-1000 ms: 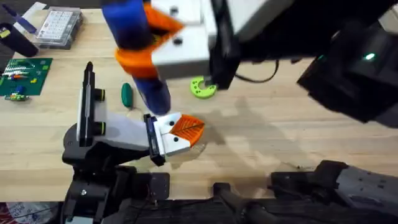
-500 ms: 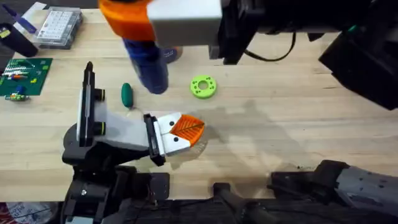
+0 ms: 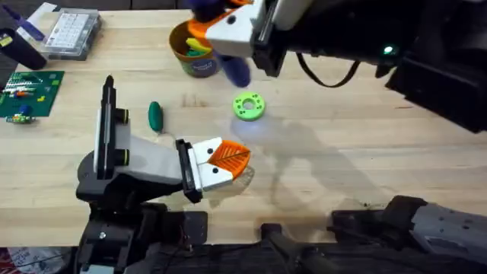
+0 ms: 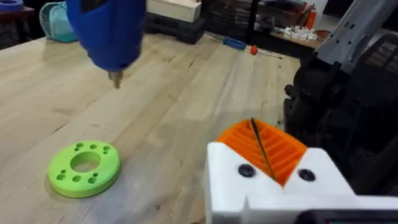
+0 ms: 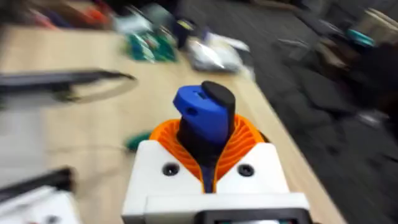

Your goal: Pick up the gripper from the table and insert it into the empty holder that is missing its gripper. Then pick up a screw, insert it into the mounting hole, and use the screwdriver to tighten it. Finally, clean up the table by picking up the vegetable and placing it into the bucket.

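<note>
My right gripper (image 3: 209, 30) is shut on the blue screwdriver (image 3: 234, 70) and holds it in the air beside the yellow-orange bucket (image 3: 190, 55) at the far side. The right wrist view shows the screwdriver (image 5: 202, 115) clamped between the orange pads (image 5: 245, 140). The dark green vegetable (image 3: 155, 114) lies on the table left of centre. My left gripper (image 3: 221, 161) rests low near the front, its orange pads (image 4: 280, 146) pressed together. In the left wrist view the screwdriver (image 4: 109, 31) hangs bit-down over the wood. The gripper piece is fitted in its holder on my left arm, with its screw in view.
A lime-green ring with holes (image 3: 249, 106) lies mid-table, and the ring (image 4: 84, 168) also sits just ahead of my left gripper. A black bar with yellow-green knobs (image 3: 106, 125) stands by the left arm. A circuit board (image 3: 27, 91) and a clear parts box (image 3: 72, 32) sit far left.
The right arm has carried the screwdriver up and away from my left gripper toward the table's far side, uncovering the bucket. The left arm has not moved.
</note>
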You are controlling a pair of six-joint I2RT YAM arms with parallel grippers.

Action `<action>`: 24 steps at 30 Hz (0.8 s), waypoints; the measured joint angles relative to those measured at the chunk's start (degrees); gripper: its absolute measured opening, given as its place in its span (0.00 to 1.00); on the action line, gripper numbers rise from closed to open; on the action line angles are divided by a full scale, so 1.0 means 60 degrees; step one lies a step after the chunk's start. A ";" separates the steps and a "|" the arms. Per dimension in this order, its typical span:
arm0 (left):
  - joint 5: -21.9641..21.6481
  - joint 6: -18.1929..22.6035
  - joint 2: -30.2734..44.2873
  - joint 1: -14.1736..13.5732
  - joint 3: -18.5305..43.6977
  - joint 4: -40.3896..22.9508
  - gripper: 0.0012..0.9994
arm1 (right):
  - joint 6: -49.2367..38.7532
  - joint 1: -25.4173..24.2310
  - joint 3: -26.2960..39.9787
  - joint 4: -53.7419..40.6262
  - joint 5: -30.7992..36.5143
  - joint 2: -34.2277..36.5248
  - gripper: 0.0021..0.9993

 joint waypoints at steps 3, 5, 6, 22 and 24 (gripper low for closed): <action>-0.0001 -0.0004 0.0000 0.0000 0.0000 0.0000 0.01 | -0.0865 0.0000 0.0004 -0.0166 0.1281 0.0294 0.05; 0.0000 -0.0001 -0.0003 0.0000 0.0000 -0.0001 0.01 | -0.1518 0.0000 0.0007 -0.0195 0.2193 0.0678 0.05; 0.0000 -0.0003 -0.0003 0.0000 0.0000 0.0000 0.01 | -0.1877 0.0000 0.0008 -0.0192 0.2659 0.0911 0.05; -0.0026 0.0000 -0.0003 0.0000 0.0000 0.0003 0.01 | -0.5614 -0.1888 0.0011 0.0402 0.6380 0.4964 0.04; -0.0029 -0.0004 -0.0003 0.0000 0.0000 0.0003 0.01 | -0.5667 -0.2233 0.0011 0.0624 0.6472 0.5368 0.05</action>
